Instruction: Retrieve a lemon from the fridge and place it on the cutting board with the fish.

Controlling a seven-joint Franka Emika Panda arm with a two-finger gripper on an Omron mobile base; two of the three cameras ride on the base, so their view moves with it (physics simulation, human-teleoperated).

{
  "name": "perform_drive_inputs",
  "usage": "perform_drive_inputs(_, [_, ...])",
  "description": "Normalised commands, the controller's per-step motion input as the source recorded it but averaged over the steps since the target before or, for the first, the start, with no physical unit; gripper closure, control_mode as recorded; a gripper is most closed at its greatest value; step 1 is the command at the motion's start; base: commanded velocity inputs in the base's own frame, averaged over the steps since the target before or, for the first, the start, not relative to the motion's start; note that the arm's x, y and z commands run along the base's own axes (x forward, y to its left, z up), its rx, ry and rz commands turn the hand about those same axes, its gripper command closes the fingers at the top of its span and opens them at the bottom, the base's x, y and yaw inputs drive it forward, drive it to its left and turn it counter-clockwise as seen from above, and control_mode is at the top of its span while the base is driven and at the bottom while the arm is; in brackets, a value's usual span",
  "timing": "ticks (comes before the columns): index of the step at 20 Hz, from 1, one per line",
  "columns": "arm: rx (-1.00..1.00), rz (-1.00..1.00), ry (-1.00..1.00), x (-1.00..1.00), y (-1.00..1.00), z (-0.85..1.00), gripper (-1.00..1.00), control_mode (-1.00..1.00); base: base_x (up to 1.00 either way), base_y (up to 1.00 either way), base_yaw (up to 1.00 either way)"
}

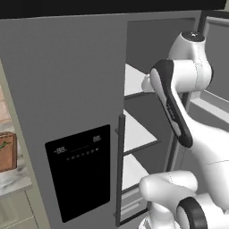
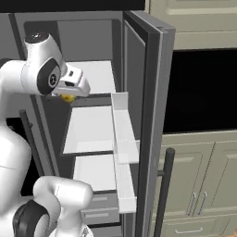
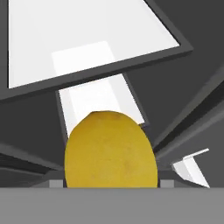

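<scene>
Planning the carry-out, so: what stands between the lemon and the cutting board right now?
The lemon sits at the tool inside the open fridge. The cutting board lies on the counter left of the fridge, so the closed left door with its dispenser panel stands between them.

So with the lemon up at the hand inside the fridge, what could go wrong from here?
1. The round yellow lemon is smooth; the grip itself is hidden, so it might slip on the way out.
2. The hand sits among the white shelves of the tall grey fridge, beside its open door; withdrawing could clip either.
</scene>
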Motion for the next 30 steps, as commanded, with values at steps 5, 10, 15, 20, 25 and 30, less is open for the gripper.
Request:
perform_drive_inputs(5, [0.02,-0.06,0.0,-1.0,-0.02,-0.12,1.0,-1.0,0.0,0.0,0.0])
perform_drive_inputs(10, [0.0,-0.05,-0.01,-1.0,0.0,-0.21,1.0,-1.0,0.0,0.0,0.0])
perform_drive_inputs(15, [0.0,-0.02,0.0,-0.83,0.0,-0.38,1.0,-1.0,0.0,0.0,0.0])
perform_drive_inputs(20, [0.0,0.0,0.0,-0.24,0.0,-0.54,1.0,-1.0,0.0,0.0,0.0])
perform_drive_inputs(25, [0.0,0.03,0.02,0.0,0.0,-0.46,1.0,-1.0,0.0,0.0,0.0])
perform_drive_inputs(30, [-0.02,0.02,0.02,0.0,0.0,-0.18,1.0,-1.0,0.0,0.0,0.0])
